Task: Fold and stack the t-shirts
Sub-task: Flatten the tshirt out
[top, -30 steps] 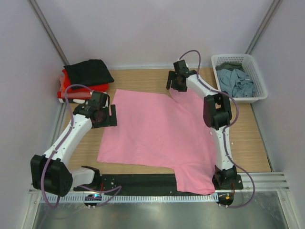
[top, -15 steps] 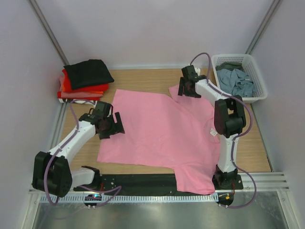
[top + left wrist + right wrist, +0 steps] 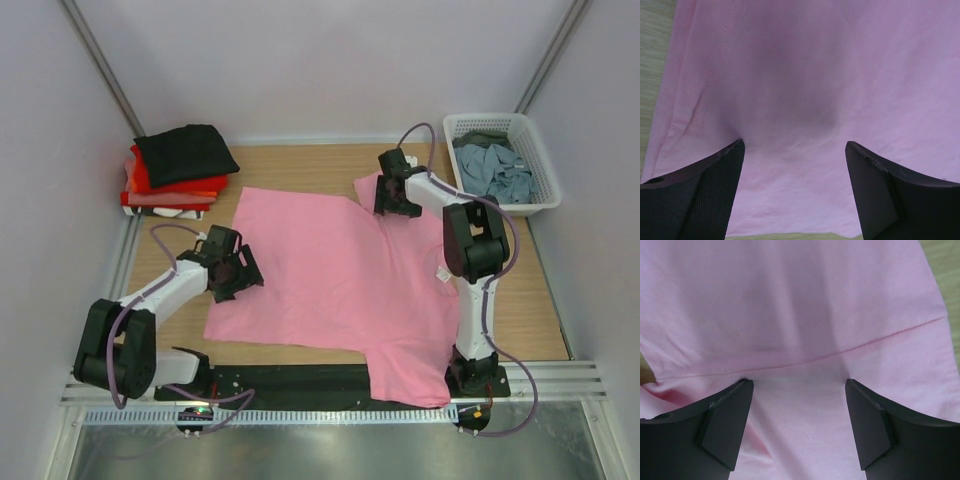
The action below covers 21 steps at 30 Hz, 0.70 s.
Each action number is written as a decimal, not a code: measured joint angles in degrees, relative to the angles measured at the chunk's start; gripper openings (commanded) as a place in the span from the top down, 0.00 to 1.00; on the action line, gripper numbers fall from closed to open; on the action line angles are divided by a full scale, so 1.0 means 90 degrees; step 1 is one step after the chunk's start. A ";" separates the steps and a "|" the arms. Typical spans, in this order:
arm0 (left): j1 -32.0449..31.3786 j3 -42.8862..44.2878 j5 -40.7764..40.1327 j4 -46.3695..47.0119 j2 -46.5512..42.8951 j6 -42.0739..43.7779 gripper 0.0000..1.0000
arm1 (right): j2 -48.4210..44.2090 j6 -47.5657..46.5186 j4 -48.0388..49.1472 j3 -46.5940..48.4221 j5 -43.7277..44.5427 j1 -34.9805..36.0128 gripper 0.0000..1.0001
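A light wooden worktop (image 3: 300, 162) carries three things. A pink t-shirt (image 3: 330, 280) is spread flat across its middle (the near end hangs over the black strip (image 3: 290, 380) along the front edge). A stack of folded t-shirts (image 3: 172, 188), with a black t-shirt (image 3: 187, 150) on top, sits in the far left corner, and a white basket (image 3: 490, 118) stands in the far right corner

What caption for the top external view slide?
Left gripper and right gripper, both open, at opposite edges of the bright pink cloth t-shirt spread on the wooden table; folded shirts far left.
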 measured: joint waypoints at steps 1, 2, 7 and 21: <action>0.0000 -0.0007 -0.0058 0.0027 0.0078 -0.0015 0.17 | 0.0126 0.0000 -0.0015 0.0182 0.0000 -0.0005 0.18; 0.0000 0.0022 -0.0100 0.0046 0.0129 -0.0058 0.17 | 0.0267 0.0000 0.0000 0.0393 -0.0007 -0.0010 0.18; -0.0005 0.0158 -0.0240 0.0182 0.0359 -0.0104 0.17 | 0.1151 0.0000 -0.0044 0.1729 -0.0039 -0.0056 0.18; 0.0114 0.0899 -0.0767 0.0092 0.1035 0.0187 0.16 | 0.2161 0.0000 -0.0308 0.3402 -0.0090 -0.0209 0.17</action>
